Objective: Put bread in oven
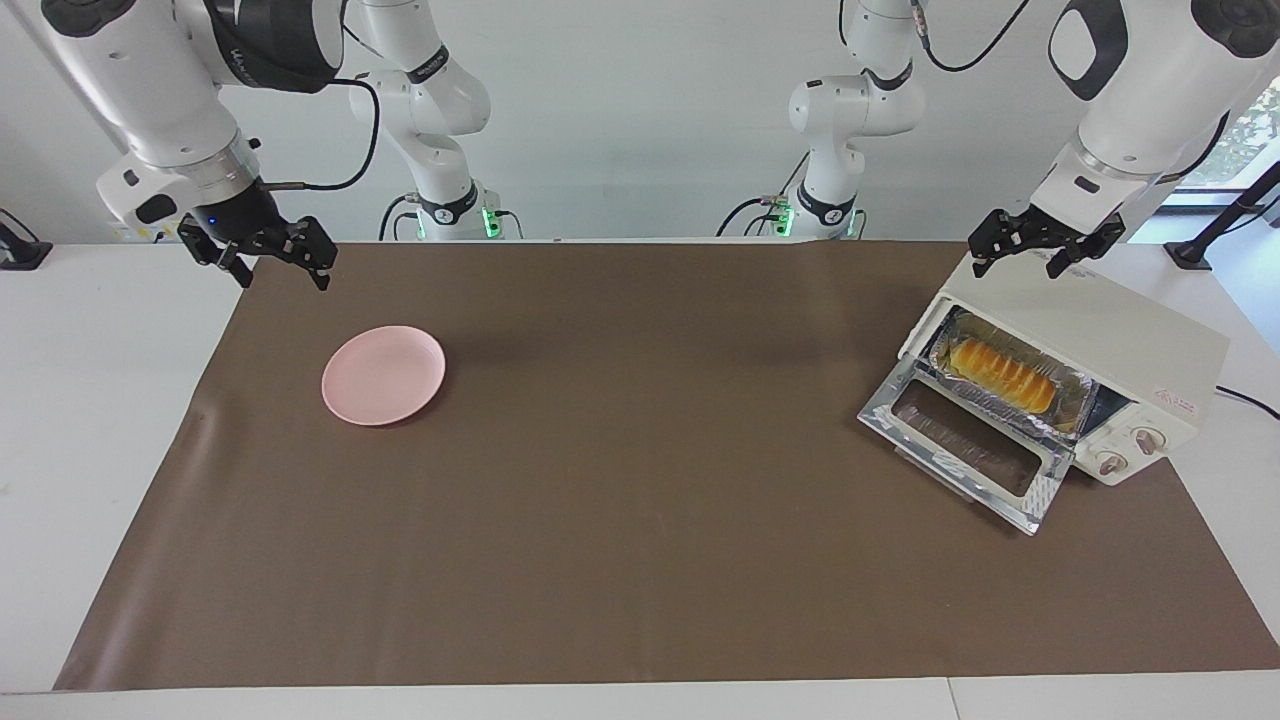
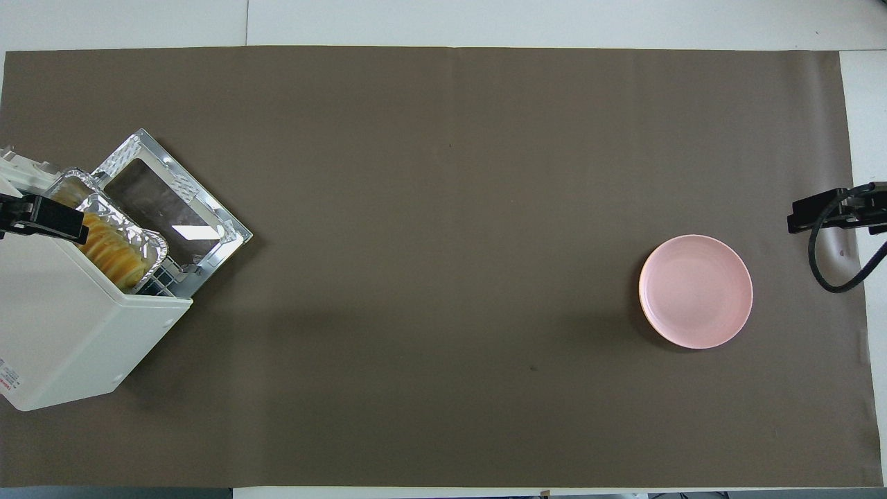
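Facing view: both my grippers, left (image 1: 1030,250) over the oven (image 1: 1100,340) and right (image 1: 262,258), are released and empty. The bread (image 1: 1002,375) lies in its foil tray (image 1: 1070,400), which sticks out; closing the door (image 1: 965,455) could jam it.

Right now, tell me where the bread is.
The bread lies in a foil tray inside the open oven, at the left arm's end of the table.

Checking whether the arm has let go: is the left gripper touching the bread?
Apart. The facing view shows the left gripper up over the oven's top, with the bread lower down inside, in its foil tray.
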